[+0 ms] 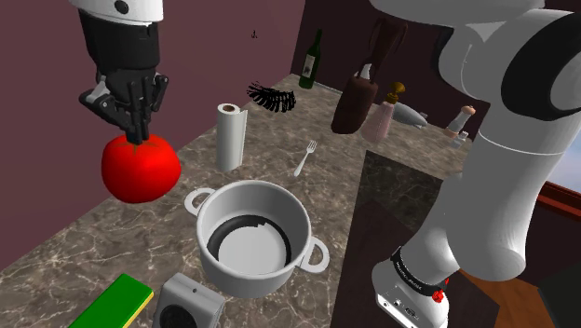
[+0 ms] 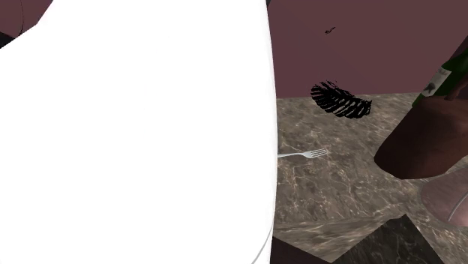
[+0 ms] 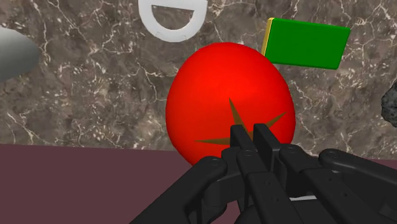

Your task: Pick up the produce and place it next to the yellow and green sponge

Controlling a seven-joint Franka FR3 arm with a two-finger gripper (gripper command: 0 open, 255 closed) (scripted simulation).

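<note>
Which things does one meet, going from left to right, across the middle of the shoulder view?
red tomato → paper towel roll → fork → dark brown bottle. The pot, the black brush and the green bottle overlap these sideways, so they are left out.

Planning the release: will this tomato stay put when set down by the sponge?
Probably not reliably: the tomato is round and smooth, so it may roll on the flat counter. The gripper pinches only its top, so it could slip.

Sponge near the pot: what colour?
Green top, yellow edge on the sponge; the wrist view shows it best.
</note>
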